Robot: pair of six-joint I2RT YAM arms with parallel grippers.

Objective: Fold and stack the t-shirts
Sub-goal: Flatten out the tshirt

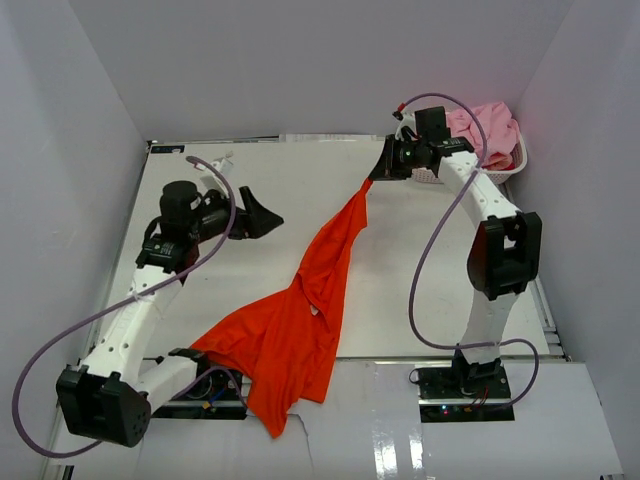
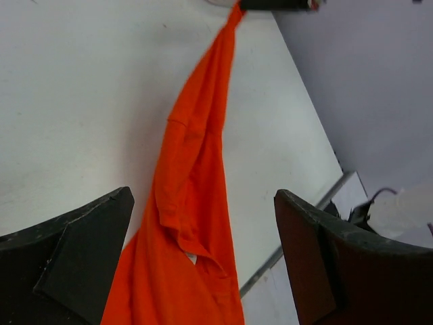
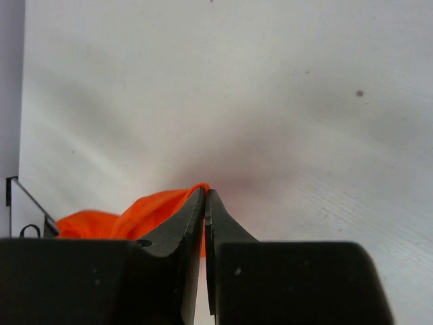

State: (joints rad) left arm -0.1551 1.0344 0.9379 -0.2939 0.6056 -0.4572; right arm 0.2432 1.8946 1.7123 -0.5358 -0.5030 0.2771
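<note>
Orange-red t-shirt (image 1: 300, 320), soft plain cloth, lies stretched on a slant across a white table (image 1: 290, 180). Its broad, creased body is spread at the near edge beside the left arm's base. From there it narrows into a taut band that runs up and right to the far side.

In the top view, the left end effector (image 1: 262, 215) sits left of that band and apart from it, holding nothing. Its own wrist camera shows what the top view cannot. The two dark, wedge-shaped fingers (image 2: 81, 250) stand wide apart and frame the shirt below them. A stitched seam and a small gap in the folds can also be seen there.

At the far right of the table, the right end effector (image 1: 380, 168) grips the shirt's narrow end. Only the right wrist camera shows this pinch up close. Its black fingers are pressed together with a fold of orange cloth caught between the tips, and the smooth table lies beyond.

Only the top view shows the far right corner. There a white perforated basket (image 1: 505, 172) holds bunched pink cloth (image 1: 485, 125), probably more shirts, though the number cannot be told.
</note>
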